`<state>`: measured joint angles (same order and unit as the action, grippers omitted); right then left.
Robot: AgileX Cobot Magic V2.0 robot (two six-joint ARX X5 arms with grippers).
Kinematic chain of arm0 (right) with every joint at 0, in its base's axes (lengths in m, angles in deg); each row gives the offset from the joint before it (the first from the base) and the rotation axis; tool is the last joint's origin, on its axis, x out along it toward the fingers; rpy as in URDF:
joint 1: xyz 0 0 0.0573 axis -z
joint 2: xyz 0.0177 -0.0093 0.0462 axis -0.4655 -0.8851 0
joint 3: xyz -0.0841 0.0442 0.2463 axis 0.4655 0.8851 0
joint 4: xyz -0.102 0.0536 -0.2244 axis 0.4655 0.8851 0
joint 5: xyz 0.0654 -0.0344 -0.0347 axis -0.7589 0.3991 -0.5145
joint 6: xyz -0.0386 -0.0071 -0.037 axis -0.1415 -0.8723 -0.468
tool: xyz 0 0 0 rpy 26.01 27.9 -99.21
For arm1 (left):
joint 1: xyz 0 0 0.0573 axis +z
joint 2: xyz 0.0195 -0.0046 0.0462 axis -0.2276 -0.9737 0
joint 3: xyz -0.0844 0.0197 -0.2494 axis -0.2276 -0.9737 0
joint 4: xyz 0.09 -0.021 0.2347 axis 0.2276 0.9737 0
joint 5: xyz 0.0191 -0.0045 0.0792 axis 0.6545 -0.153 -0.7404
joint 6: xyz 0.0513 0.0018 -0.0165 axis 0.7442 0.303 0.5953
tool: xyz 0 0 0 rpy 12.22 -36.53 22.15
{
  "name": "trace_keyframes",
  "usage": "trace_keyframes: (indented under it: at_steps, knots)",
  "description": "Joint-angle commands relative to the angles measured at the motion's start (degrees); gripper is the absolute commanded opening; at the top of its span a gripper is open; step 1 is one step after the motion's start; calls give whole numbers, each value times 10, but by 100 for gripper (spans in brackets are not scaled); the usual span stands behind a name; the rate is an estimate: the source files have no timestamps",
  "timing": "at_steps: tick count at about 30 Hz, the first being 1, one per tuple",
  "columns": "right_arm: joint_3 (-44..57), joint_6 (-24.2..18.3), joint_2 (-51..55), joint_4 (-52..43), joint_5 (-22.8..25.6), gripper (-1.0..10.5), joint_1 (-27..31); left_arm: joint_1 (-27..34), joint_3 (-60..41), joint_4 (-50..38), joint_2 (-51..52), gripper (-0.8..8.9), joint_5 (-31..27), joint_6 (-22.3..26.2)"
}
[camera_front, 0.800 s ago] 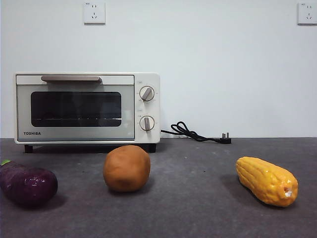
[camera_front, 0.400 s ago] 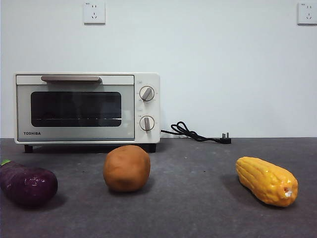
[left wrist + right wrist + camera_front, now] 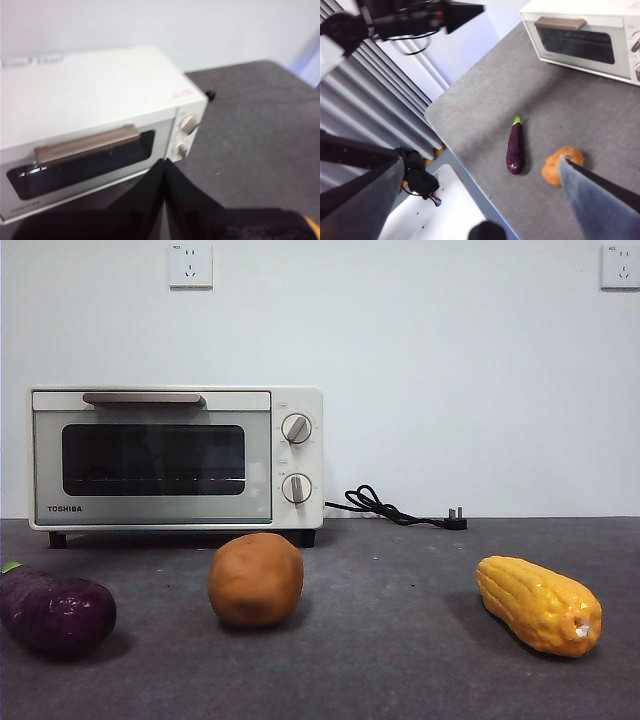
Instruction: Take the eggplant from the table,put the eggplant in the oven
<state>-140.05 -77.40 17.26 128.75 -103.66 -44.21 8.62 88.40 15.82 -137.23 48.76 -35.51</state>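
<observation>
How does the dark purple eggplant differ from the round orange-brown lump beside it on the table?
The glossy dark purple eggplant is long and slim with a green stem tip; the matte orange-brown potato-like lump is round and has no stem. In the front view the eggplant lies at the picture's left edge, partly cut off, while the lump sits in front of the oven's knobs. Both rest untouched on the dark grey felt-like table.

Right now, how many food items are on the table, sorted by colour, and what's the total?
Purple: 1, the eggplant
Orange-brown: 1, the potato-like lump
Yellow: 1, the corn cob
Total: 3 food items on the table
</observation>
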Motion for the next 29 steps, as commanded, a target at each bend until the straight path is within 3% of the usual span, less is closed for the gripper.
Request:
trace_keyframes:
  at_steps: [1, 10, 29]
  knots:
    - [-3, -7, 0, 6, -2, 572, -2, 5, 9, -21, -45, -6, -2, 12]
    - [-3, -17, 0, 24, -2, 569, -5, 44, 25, -100, -163, -6, -31, 21]
    - [-3, -22, -10, 29, 5, 567, -5, 62, 85, -131, -302, -6, -31, 21]
